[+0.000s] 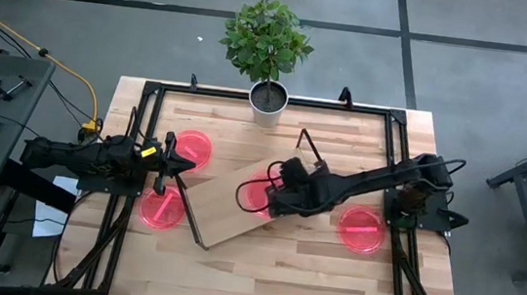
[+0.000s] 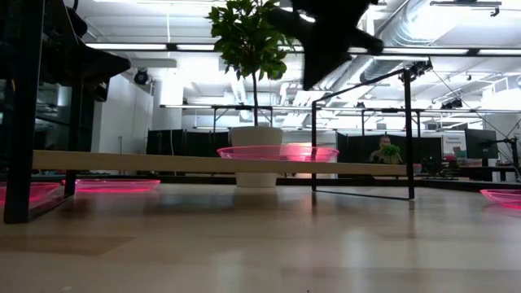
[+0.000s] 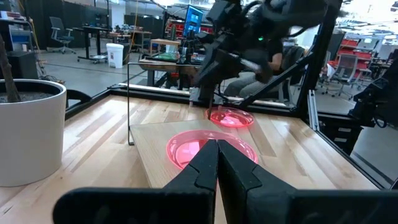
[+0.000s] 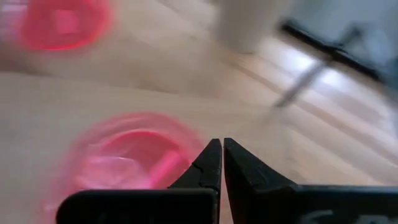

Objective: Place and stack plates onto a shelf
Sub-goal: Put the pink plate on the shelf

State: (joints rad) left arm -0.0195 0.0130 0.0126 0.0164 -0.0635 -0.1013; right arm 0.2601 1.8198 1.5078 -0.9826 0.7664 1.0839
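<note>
Right hand (image 1: pixel 290 174) pinched empty above shelf plate (image 1: pixel 260 194), half-hidden; left hand (image 1: pixel 186 167) likewise closed.

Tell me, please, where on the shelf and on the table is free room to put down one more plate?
The shelf is bare at its near-left end, beside the one plate under the right gripper. The tabletop's wide near strip is free. It is crowded at the left: two plates flank the left gripper.
</note>
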